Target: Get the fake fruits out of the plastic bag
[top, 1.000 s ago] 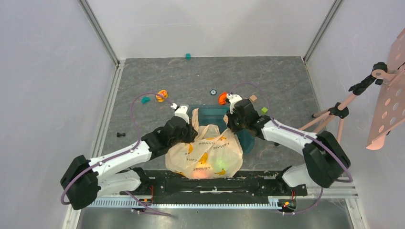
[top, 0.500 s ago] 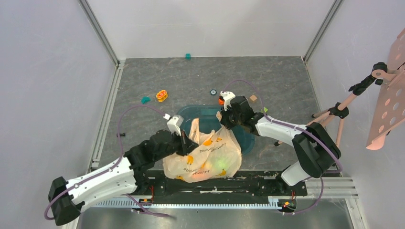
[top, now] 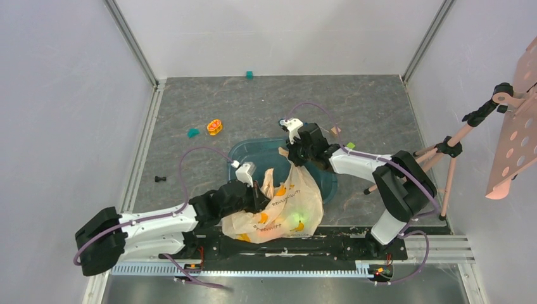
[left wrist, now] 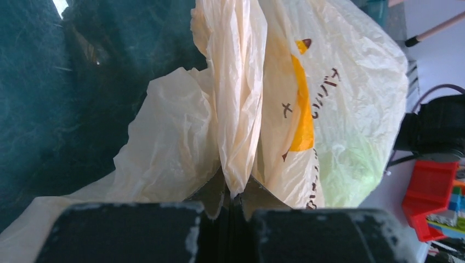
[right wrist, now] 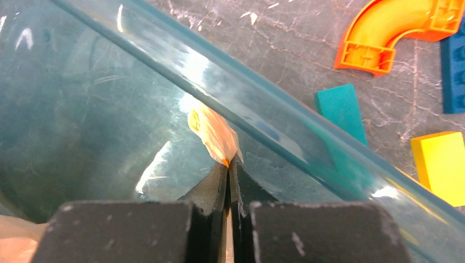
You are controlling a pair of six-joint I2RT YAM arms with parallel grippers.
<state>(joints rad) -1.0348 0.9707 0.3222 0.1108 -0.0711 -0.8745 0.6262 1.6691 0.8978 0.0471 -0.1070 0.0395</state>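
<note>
The plastic bag [top: 285, 206] is pale peach with orange print and hangs stretched between both grippers, over the near part of a teal tub [top: 253, 149]. My left gripper [top: 261, 192] is shut on a bunched handle strip of the bag [left wrist: 236, 109], which runs down into the closed jaws of the left gripper [left wrist: 233, 192]. My right gripper [top: 290, 156] is shut on a small corner of the bag [right wrist: 214, 131], just inside the tub's wall [right wrist: 82, 109], as the right gripper [right wrist: 227, 164] shows in its wrist view. A green fake fruit [left wrist: 351, 170] glows through the plastic low in the bag [top: 297, 220]. Other fruits are hidden.
An orange-yellow ring toy [top: 214, 126] and a teal block [top: 192, 132] lie at the back left. Past the tub lie an orange curved piece [right wrist: 395, 33], a teal block [right wrist: 340, 109] and a yellow block [right wrist: 441, 164]. A tripod stand [top: 443, 149] is at the right.
The left gripper has moved nearer and to the right with its handle. The right gripper has moved left and farther back with its corner. The bag is about as wide as before and more of the tub shows.
</note>
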